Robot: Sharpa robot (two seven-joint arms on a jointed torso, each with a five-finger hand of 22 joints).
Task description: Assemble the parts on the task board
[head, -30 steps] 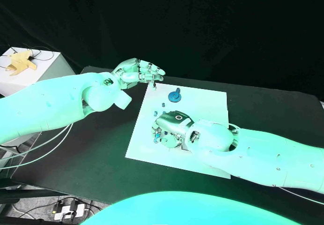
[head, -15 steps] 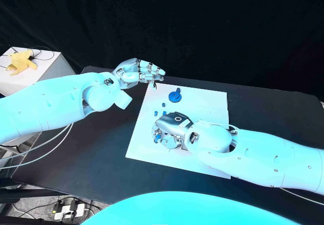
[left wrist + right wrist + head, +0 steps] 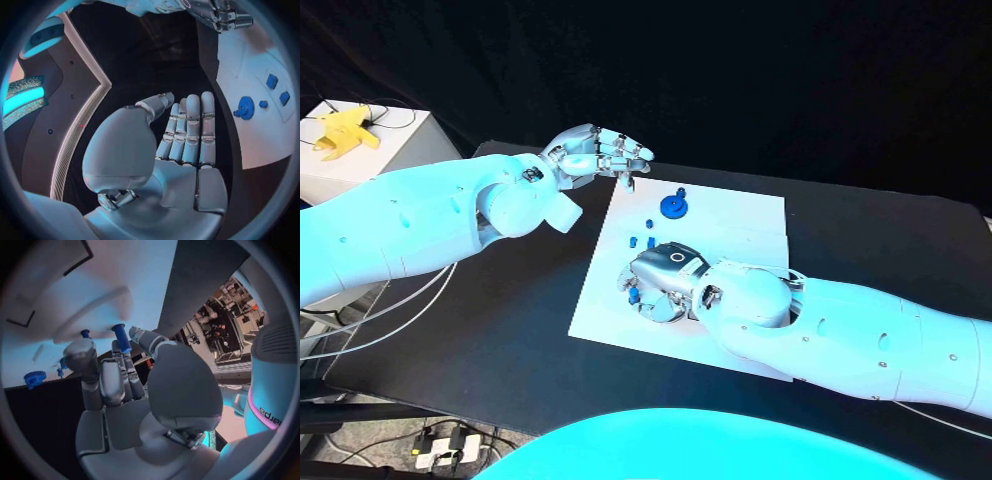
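The board (image 3: 733, 225) lies mid-desk (image 3: 488, 340). The right hand (image 3: 664, 283) hovers over its near-left part, fingers closed round an upright blue peg (image 3: 120, 337). The left hand (image 3: 596, 152), fingers together and empty, hovers off the far-left corner, beside the blue gear (image 3: 674, 206).

No readable text, labels or numbers on any surface, except lettering on the robot's own body.
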